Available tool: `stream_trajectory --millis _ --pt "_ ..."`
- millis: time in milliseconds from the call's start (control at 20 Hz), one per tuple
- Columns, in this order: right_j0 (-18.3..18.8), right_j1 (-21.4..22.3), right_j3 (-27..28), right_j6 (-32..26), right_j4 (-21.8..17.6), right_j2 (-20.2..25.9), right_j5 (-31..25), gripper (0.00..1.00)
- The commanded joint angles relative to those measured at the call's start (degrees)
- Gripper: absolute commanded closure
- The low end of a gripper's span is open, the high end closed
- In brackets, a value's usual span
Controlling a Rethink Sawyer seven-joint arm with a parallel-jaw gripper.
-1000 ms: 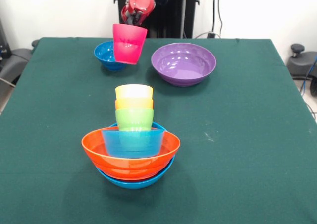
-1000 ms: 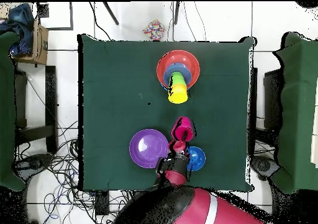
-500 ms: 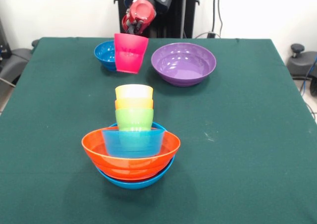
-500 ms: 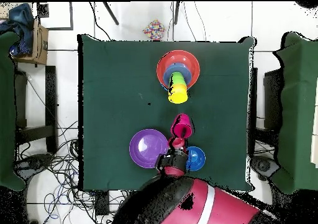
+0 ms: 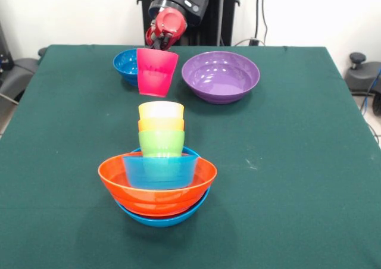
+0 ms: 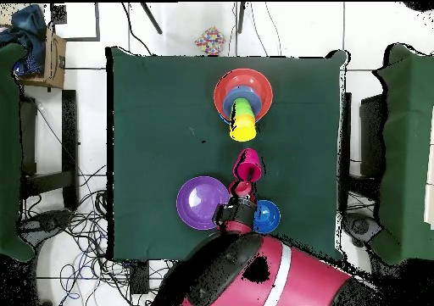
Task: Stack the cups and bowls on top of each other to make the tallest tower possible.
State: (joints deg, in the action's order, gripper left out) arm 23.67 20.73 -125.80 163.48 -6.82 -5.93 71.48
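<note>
A: We saw a green cloth-covered table (image 5: 297,162) before a pale wall, with cables on the tiled floor around it in the overhead view. Where was the pink cup?

B: The magenta-pink cup (image 5: 156,71) hung in the air above the cloth, mouth up and slightly tilted. The gripper (image 5: 157,43) pinched its far rim, fingers pressed on the wall. From above, the cup (image 6: 247,163) sat between the robot and the tower.

A: How did we judge it would handle?

B: We judged it light, stiff and glossy, so probably slippery. A rim pinch like this one seemed the workable hold, though the cup could swing or slip in it.

A: And the tower?

B: The tower (image 5: 158,174) stood nearer the camera: a large light-blue bowl (image 5: 161,218) at the base, a large orange bowl (image 5: 157,185) in it, a smaller light-blue bowl (image 5: 159,169) inside that, then the green cup (image 5: 161,143), orange cup (image 5: 161,125) and yellow cup (image 5: 161,110) nested upward. The pink cup was well short of it.

A: Anything in the way?

B: Nothing lay between cup and tower. The small dark-blue bowl (image 5: 127,65) sat just behind the held cup, and the large purple bowl (image 5: 220,75) stood beside it, apart. We thought the tall, narrow top could topple if nudged.
</note>
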Motion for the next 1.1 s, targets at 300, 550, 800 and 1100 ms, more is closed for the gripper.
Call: stream_trajectory --millis 300,550,800,1100 --pt "-1.4 -0.5 9.0 7.8 -1.5 7.8 -4.4 1.00" --pt "-1.8 0.1 9.0 7.7 -0.6 8.3 -5.4 1.00" --pt "-2.3 0.7 8.9 7.5 0.2 8.6 -6.1 1.00" --pt "-3.1 -0.3 10.5 7.5 0.8 9.6 -5.9 1.00"
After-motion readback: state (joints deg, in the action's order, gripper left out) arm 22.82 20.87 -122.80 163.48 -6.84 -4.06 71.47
